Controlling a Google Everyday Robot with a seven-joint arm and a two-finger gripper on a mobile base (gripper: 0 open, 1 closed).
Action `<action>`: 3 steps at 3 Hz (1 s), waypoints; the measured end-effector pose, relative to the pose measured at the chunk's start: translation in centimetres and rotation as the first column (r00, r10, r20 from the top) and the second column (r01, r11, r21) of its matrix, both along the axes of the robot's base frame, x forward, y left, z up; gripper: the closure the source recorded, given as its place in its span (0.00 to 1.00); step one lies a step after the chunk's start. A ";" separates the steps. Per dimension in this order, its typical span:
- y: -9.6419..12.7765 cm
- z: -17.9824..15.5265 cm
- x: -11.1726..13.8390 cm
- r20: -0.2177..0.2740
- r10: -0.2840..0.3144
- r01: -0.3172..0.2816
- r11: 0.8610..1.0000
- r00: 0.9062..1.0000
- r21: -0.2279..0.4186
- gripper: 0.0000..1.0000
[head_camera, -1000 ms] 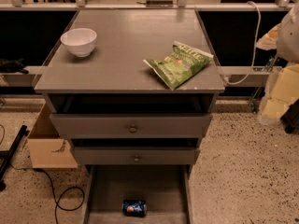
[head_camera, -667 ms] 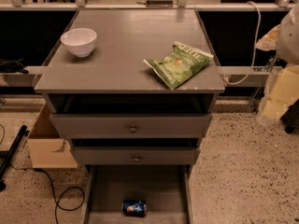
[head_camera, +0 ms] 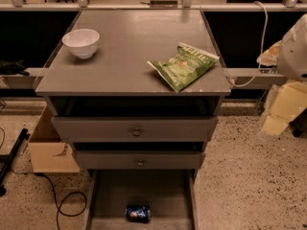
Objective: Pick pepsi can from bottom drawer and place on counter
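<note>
The pepsi can (head_camera: 138, 213) lies on its side on the floor of the open bottom drawer (head_camera: 110, 200), near its front edge. The grey counter (head_camera: 134, 51) tops the cabinet above it. My arm stands at the right edge of the camera view, beside the cabinet, with the pale gripper (head_camera: 277, 119) hanging above the height of the counter top. It is far from the can, up and to its right, and touches nothing on the counter.
A white bowl (head_camera: 81, 42) sits at the counter's back left and a green chip bag (head_camera: 183, 65) at its right front. Two knobbed upper drawers (head_camera: 136, 131) stand slightly pulled out. A cardboard box (head_camera: 48, 150) and cables (head_camera: 62, 200) lie on the floor to the left.
</note>
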State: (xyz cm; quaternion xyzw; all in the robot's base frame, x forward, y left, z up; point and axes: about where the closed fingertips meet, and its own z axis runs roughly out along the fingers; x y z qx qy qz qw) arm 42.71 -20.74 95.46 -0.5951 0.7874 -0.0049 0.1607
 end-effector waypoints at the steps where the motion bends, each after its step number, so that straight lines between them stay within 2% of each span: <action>1: 0.2 -2.9 -1.1 -0.057 -0.015 0.017 0.999 0.998 0.032 0.00; 2: 0.5 -6.0 -2.0 -0.118 -0.027 0.033 0.998 0.993 0.051 0.00; 3: 1.6 -8.6 -3.1 -0.177 0.005 0.013 0.995 0.984 0.103 0.00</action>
